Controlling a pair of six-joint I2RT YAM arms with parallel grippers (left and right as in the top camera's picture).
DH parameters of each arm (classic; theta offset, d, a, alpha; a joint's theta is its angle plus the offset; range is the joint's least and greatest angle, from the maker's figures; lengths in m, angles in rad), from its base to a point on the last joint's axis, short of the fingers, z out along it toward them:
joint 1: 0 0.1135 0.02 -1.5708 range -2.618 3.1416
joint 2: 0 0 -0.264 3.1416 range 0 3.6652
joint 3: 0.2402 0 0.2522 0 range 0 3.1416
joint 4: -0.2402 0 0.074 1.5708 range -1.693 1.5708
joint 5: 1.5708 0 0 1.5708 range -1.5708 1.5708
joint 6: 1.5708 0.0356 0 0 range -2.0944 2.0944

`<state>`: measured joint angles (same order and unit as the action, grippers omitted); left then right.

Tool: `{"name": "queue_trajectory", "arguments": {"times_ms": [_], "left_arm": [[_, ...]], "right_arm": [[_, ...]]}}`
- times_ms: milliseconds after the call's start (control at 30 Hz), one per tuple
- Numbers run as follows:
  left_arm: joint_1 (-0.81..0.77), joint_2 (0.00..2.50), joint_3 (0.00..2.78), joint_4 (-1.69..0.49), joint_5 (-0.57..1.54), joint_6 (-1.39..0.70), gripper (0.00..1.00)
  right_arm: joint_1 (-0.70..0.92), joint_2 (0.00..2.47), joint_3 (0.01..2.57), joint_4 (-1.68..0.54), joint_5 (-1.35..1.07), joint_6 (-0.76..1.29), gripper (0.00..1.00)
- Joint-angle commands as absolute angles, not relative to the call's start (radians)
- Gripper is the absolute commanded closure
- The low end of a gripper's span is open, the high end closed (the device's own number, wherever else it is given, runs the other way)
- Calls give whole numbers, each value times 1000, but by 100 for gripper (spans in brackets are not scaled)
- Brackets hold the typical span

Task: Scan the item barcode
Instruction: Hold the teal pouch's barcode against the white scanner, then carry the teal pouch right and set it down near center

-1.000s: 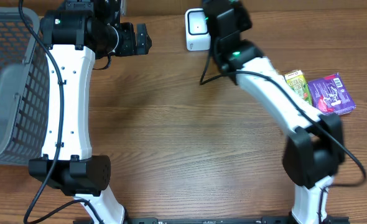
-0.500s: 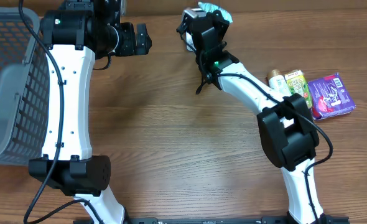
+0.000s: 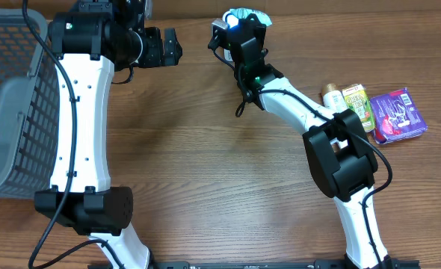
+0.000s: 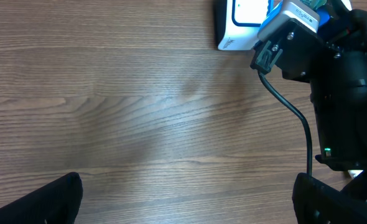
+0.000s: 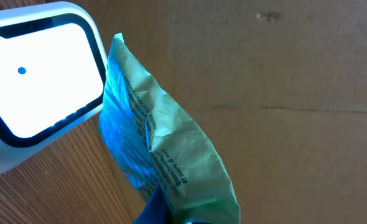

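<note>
The wooden bench has a grey mesh basket at its left side, and the left gripper hangs over the bare wood with its jaws spread wide and nothing between them. The right gripper is closed on a crumpled green packet. It holds the packet just beside the lit face of the white scanner at the bench's far edge.

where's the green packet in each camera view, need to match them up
overhead: green packet at top centre, peeking out beyond the end of the right arm.
left wrist: only a sliver of it at the top edge, right of centre.
right wrist: fills the centre, crumpled.
shared landmark: the white scanner, beside the packet in both wrist views, mostly hidden overhead.
</note>
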<state>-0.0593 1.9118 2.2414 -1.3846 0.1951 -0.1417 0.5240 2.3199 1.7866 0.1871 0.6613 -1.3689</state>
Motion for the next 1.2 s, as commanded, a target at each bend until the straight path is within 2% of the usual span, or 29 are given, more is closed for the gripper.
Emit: {"name": "queue_trajectory", "arguments": {"times_ms": [0,300,500,600,733,800,900,1067,1167], "left_arm": [[-66,1909,2253,-1383,200,-127,0],[-66,1909,2253,-1383,200,-127,0],[-66,1909,2253,-1383,200,-127,0],[-66,1909,2253,-1383,200,-127,0],[-66,1909,2253,-1383,200,-127,0],[-66,1909,2253,-1383,200,-127,0],[-66,1909,2253,-1383,200,-127,0],[-66,1909,2253,-1383,200,-127,0],[-66,1909,2253,-1383,200,-127,0]], "right_arm": [[522,2314,1806,201,664,-1385,96],[533,2307,1806,204,730,-1379,96],[557,2179,1806,106,743,-1194,96],[575,2057,1806,-67,743,-1030,96],[604,1901,1806,-382,669,-710,97],[606,1832,1806,-538,577,-516,96],[563,1724,1806,-810,300,-153,96],[393,1679,1803,-1151,-40,111,96],[282,1691,1761,-1257,-108,131,96]]}}
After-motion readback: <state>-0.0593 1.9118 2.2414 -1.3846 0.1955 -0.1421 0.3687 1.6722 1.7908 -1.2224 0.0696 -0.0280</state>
